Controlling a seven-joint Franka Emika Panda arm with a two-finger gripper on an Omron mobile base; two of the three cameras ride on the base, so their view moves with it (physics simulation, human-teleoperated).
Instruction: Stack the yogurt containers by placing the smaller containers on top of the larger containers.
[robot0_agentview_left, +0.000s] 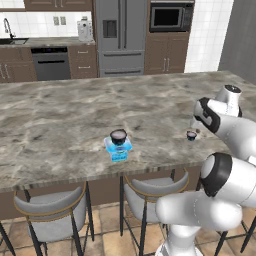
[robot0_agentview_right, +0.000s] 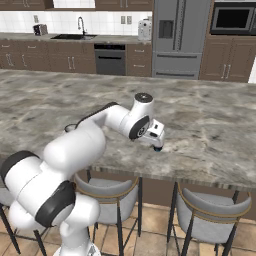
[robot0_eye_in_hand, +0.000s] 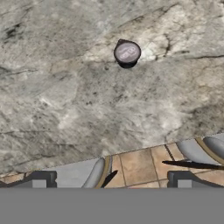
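Observation:
The light-blue squarish tub (robot0_agentview_left: 119, 150) stands on the marble counter (robot0_agentview_left: 60, 120) near its front edge. A small dark cup with a pale top (robot0_agentview_left: 118, 136) sits on top of the tub. Well to the tub's right, the tiny dark cup (robot0_agentview_left: 191, 135) stands alone on the counter; it is also in the upper middle of the hand view (robot0_eye_in_hand: 127, 54). My gripper (robot0_agentview_left: 196, 127) (robot0_agentview_right: 157, 144) (robot0_eye_in_hand: 111, 183) hangs open just beside the tiny cup, over the counter's front edge. Nothing is between its fingers (robot0_eye_in_hand: 40, 182), and the cup lies ahead of them, untouched.
Grey stools (robot0_agentview_left: 50, 205) (robot0_agentview_left: 155, 187) (robot0_agentview_right: 212, 207) are tucked under the counter's front edge, above a tiled floor (robot0_eye_in_hand: 140, 164). Cabinets, a fridge (robot0_agentview_left: 120, 35) and an oven line the far wall. Bare marble stretches behind and left of the tub.

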